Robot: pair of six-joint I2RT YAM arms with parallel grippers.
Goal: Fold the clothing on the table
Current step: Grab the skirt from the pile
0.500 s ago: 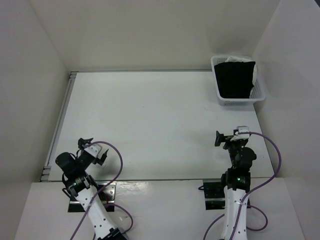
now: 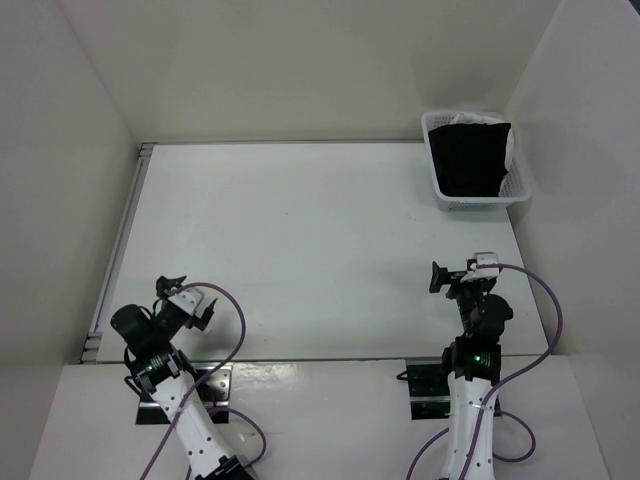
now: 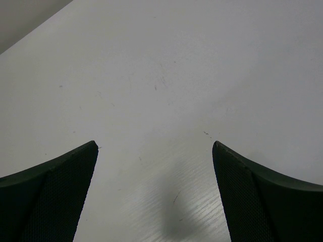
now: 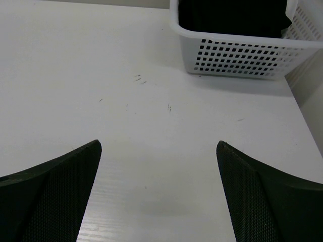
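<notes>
The white table (image 2: 300,240) lies bare in front of both arms, and no clothing shows on it in any view. My left gripper (image 2: 187,300) hovers low over the near left part of the table, open, with only bare tabletop (image 3: 161,101) between its fingers. My right gripper (image 2: 460,275) is at the near right, also open and holding nothing. In the right wrist view its fingertips (image 4: 93,151) frame bare table (image 4: 151,101).
A white mesh basket (image 2: 478,201) stands at the far right corner, holding a black cloth (image 2: 470,158) edged by white fabric; it also fills the top right of the right wrist view (image 4: 237,55). A metal rail (image 2: 120,245) runs along the left edge. White wall panels enclose the table.
</notes>
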